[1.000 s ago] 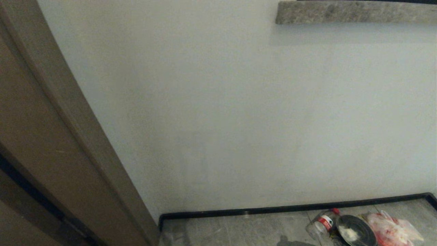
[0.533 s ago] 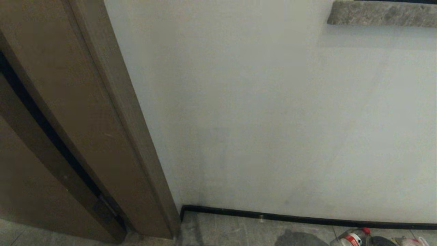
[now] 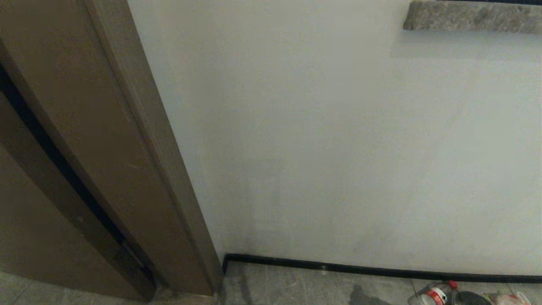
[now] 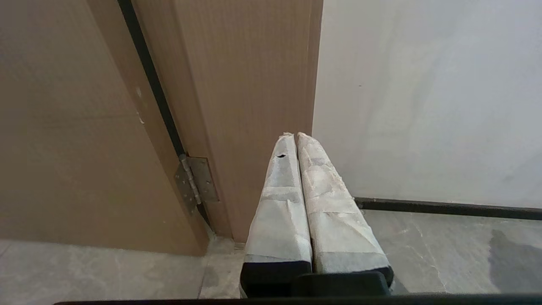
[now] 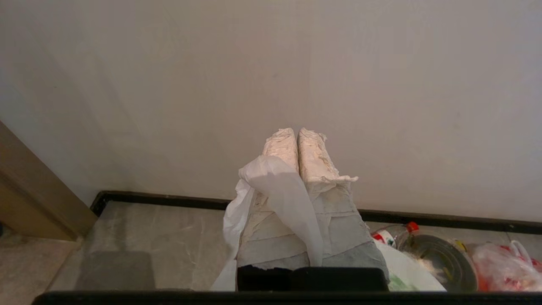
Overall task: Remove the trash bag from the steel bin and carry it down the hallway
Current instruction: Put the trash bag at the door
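In the right wrist view my right gripper is shut on the trash bag. Its thin white plastic is pinched between the taped fingers, drapes over one of them and hangs below, where green print shows. In the left wrist view my left gripper is shut with nothing in it, level, in front of a brown door frame. Neither gripper shows in the head view. The steel bin is out of view. I face the hallway's white wall, black baseboard and grey marbled floor.
A brown door and frame stand close on the left, with a hinge low down. On the floor at the right lie a clear bottle with a red cap, a dark round dish and a clear bag with red contents. A stone ledge juts out up high.
The whole head view has swung: the door frame has come further in from the left and the floor litter has slid to the lower right edge. In the last half second it barely shifted.
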